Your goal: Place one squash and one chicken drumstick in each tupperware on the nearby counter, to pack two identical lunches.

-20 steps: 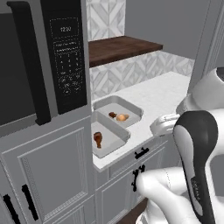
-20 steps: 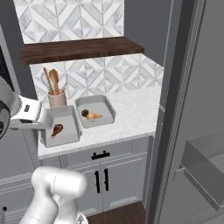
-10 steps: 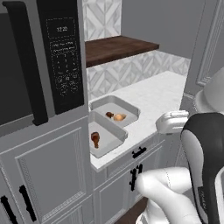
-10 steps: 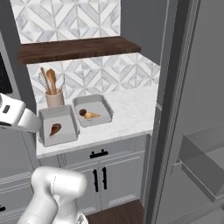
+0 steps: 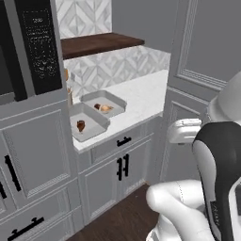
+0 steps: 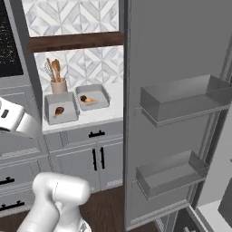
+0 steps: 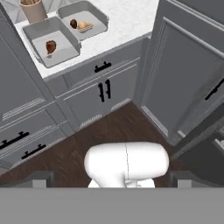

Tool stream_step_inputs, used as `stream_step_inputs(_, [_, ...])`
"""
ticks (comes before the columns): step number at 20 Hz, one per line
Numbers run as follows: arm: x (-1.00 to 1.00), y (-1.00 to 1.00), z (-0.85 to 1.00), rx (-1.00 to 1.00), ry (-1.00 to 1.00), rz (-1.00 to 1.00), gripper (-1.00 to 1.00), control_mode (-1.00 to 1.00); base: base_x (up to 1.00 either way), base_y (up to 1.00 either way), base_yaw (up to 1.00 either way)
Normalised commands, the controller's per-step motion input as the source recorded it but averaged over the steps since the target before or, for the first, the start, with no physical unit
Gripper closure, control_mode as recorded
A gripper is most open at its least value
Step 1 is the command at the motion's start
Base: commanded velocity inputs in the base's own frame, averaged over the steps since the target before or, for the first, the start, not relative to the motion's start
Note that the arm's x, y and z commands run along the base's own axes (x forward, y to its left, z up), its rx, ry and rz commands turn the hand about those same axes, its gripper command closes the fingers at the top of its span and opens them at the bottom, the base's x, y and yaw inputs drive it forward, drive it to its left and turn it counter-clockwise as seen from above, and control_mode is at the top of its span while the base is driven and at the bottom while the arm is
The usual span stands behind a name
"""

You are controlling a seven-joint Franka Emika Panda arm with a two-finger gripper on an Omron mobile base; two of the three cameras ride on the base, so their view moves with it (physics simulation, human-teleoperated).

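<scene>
Tool (image 7: 112,181) apparently wide open, pointing floorward.

two grey tupperware trays (image 5: 87,123) (image 5: 104,104) side by side on white table (image 5: 141,96); one drumstick (image 5: 81,125) (image 5: 102,108) in each.

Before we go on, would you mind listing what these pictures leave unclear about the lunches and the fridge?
- Nearer tupperware: one small brown item, clear enough to tell as a drumstick.
- Farther tupperware: brown and orange bits, too small to tell apart.
- Fridge interior: hidden in the right base view by the open fridge door.
- Microwave: cut off by the left base view's edge.
</scene>
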Motion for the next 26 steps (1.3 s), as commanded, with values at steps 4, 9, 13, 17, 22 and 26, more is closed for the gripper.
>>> stream_step_inputs(4, [0.00, 0.00, 0.00, 0.00, 0.00, 0.00, -1.00, 1.00, -0.10, -0.21, -0.11])
stream_step_inputs(9, [0.00, 0.00, 0.00, 0.00, 0.00, 0.00, -1.00, 1.00, -0.15, -0.04, -0.51])
stream_step_inputs(13, [0.00, 0.00, 0.00, 0.00, 0.00, 0.00, -1.00, 1.00, 0.00, 0.00, -0.73])
stream_step_inputs(17, [0.00, 0.00, 0.00, 0.00, 0.00, 0.00, -1.00, 1.00, -0.02, -0.08, -0.65])
stream_step_inputs(22, [0.00, 0.00, 0.00, 0.00, 0.00, 0.00, -1.00, 1.00, -0.13, -0.09, -0.60])
stream_step_inputs(26, [0.00, 0.00, 0.00, 0.00, 0.00, 0.00, -1.00, 1.00, -0.24, -0.18, -0.52])
